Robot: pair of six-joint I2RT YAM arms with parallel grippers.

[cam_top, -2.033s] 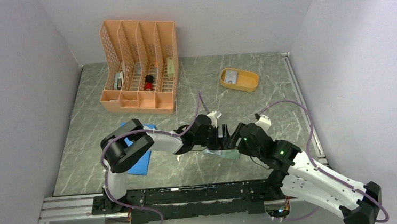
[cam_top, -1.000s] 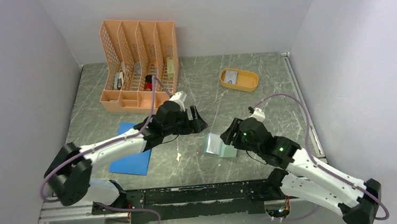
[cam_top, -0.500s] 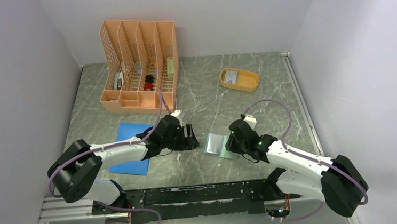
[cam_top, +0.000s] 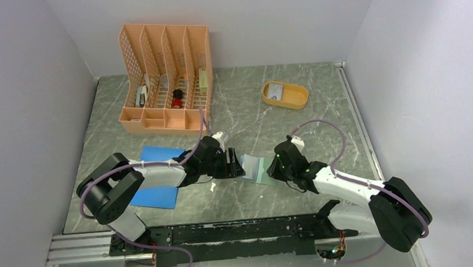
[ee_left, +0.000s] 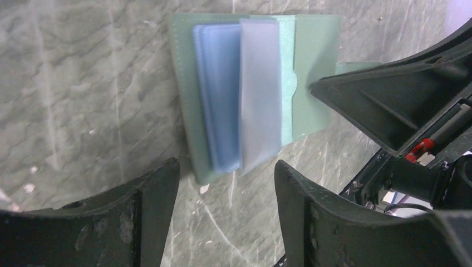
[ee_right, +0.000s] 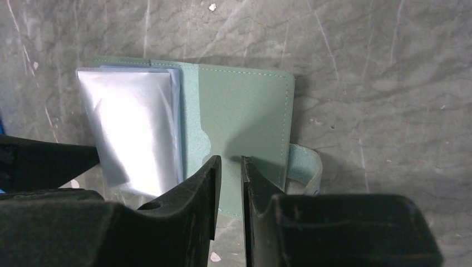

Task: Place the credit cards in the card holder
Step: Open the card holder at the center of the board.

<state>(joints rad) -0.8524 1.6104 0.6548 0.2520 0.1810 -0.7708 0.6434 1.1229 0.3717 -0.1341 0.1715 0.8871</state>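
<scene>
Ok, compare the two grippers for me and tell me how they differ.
Opening: the left gripper is wide open, while the right gripper is nearly shut, with only a slit between its fingers.
Place: the left gripper sits on the side of the wallet with the clear pockets. The right gripper's tips are at the green flap, seemingly pressing it flat.
Shared: both are low at the open wallet, facing each other, and neither grips anything.

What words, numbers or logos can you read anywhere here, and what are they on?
No text can be read in any view.
On the card in the yellow tray: faint dark print, too small to read.
On the card holder: no lettering shows.
In the orange organizer: any labels are too small to tell.
</scene>
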